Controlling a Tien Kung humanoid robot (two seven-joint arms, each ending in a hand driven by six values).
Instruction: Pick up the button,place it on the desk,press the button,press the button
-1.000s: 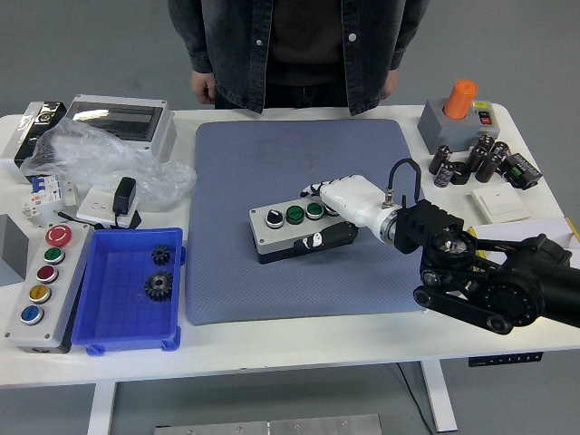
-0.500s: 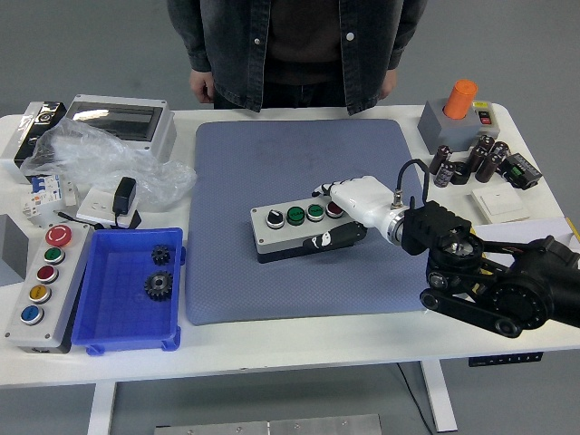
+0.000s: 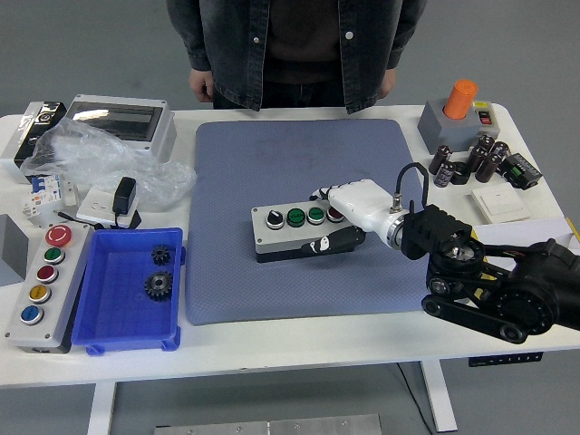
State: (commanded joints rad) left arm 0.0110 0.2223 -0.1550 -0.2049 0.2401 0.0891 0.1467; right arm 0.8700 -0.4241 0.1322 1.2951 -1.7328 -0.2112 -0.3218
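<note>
High head cam, downward over table (image 3: 299, 349)

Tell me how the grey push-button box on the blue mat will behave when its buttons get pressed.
The grey push-button box looks rigid, wide and low, so it probably won't tip. It lies flat on the blue textured mat, which likely resists sliding. The right robot hand wraps its right end, so it should stay steady.
</note>
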